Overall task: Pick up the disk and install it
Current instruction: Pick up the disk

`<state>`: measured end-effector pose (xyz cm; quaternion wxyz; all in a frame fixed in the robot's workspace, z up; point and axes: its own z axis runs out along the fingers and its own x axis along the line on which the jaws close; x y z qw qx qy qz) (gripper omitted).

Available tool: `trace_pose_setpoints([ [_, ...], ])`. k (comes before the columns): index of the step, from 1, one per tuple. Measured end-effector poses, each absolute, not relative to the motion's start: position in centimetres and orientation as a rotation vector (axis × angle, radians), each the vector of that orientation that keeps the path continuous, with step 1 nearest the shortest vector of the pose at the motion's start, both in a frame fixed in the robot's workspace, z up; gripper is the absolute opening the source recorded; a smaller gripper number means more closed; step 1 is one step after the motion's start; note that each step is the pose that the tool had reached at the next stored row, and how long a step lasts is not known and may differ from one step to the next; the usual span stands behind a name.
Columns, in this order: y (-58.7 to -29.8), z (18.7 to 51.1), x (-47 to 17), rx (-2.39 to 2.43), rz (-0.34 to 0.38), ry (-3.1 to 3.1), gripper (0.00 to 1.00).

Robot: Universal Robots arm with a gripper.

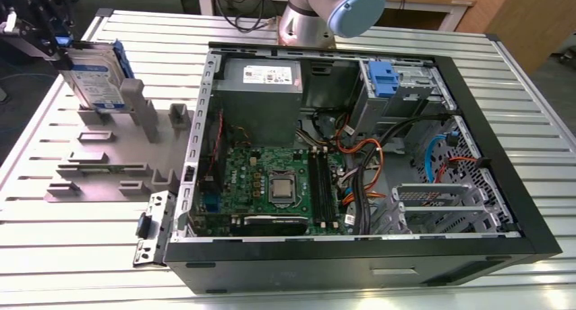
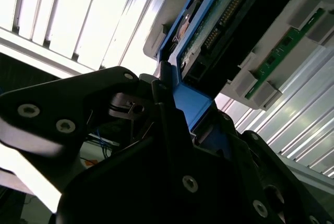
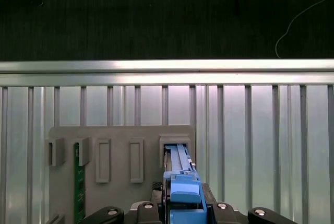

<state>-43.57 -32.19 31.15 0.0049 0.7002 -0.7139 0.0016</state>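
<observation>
Gripper (image 3: 182, 211) fingers pinch disk (image 1: 94, 77) by blue rail. Disk upright in grey holder (image 1: 108, 168) slot, likely for straight lift; open case (image 1: 360, 259) beside.

At the exterior view's left, the gripper (image 1: 59, 47) clasps the top of the disk (image 1: 94, 77), which stands upright with its lower end in the grey holder (image 1: 108, 158) on the slatted table (image 1: 72, 256). An open computer case (image 1: 504, 189) lies just beside the holder.
</observation>
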Motion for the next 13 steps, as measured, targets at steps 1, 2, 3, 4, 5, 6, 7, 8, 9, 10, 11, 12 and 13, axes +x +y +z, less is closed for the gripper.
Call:
trace_pose_setpoints([
  [1,-32.19,31.19,-43.57,2.193,0.005,-2.236,0.36],
  [2,-32.19,31.19,-43.57,2.193,0.005,-2.236,0.36],
  [3,-32.19,31.19,-43.57,2.193,0.005,-2.236,0.36],
  [4,-32.19,31.21,-43.57,2.193,0.005,-2.236,0.36],
  [5,-32.19,31.22,-43.57,2.194,0.005,-2.235,0.36],
  [6,-32.19,31.22,-43.57,2.194,0.005,-2.235,0.36],
  [7,-32.19,31.22,-43.57,2.195,0.005,-2.234,0.36],
  [8,-32.19,31.22,-43.57,2.196,0.005,-2.233,0.36],
  [9,-32.19,31.22,-43.57,2.196,0.005,-2.233,0.36],
  [10,-32.19,31.22,-43.57,2.196,0.005,-2.233,0.36],
  [11,-32.19,31.23,-43.57,2.196,0.005,-2.233,0.36],
  [12,-32.19,31.26,-43.58,2.196,0.005,-2.233,0.36],
  [13,-32.19,31.31,-43.58,2.196,0.005,-2.233,0.36],
])
